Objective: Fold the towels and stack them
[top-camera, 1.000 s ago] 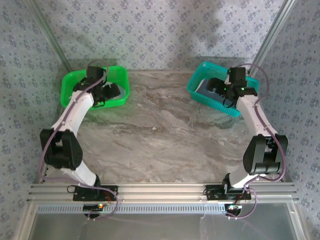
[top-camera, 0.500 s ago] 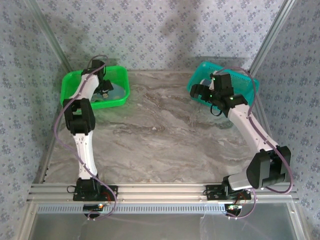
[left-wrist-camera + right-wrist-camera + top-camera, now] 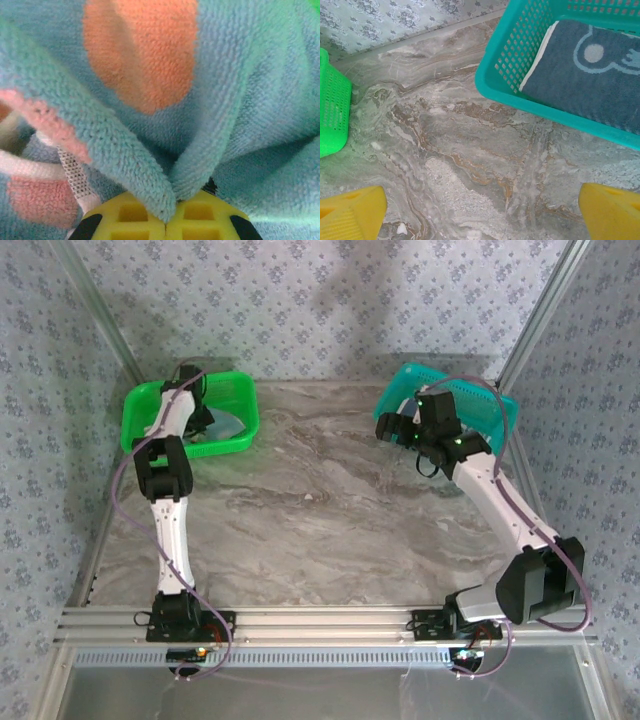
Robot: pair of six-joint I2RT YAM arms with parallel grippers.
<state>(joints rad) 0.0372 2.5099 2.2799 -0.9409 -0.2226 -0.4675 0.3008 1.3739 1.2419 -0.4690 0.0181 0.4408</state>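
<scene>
Grasp step, left arm: left fingers (image 3: 135, 221) are pinching shut on a raised fold of a light blue towel (image 3: 150, 75) with orange patches, and the cloth is bunching around the pads. From above, this arm is reaching down into the green basket (image 3: 140, 410) at the far left corner of the worktop (image 3: 320, 520), so the towel is sitting inside that basket.

Meanwhile right fingers (image 3: 350, 212) are spread wide and gripping nothing. They are hovering over bare worktop just beside the teal basket (image 3: 507, 60) at the far right corner. A darker folded towel (image 3: 590, 85) is lying flat inside it.

Judgement on doing it well:
- The pinch is catching a ridge rather than a corner, and I cannot tell how many layers are between the pads.
- A slow, straight lift looks best, clearing the basket wall before carrying toward the middle of the worktop, so the cloth is not snagging the mesh or tipping the basket.
- A second towel could be riding up with the first, which is worth watching.
- The right arm looks well placed for taking a free edge once the cloth is hanging.
</scene>
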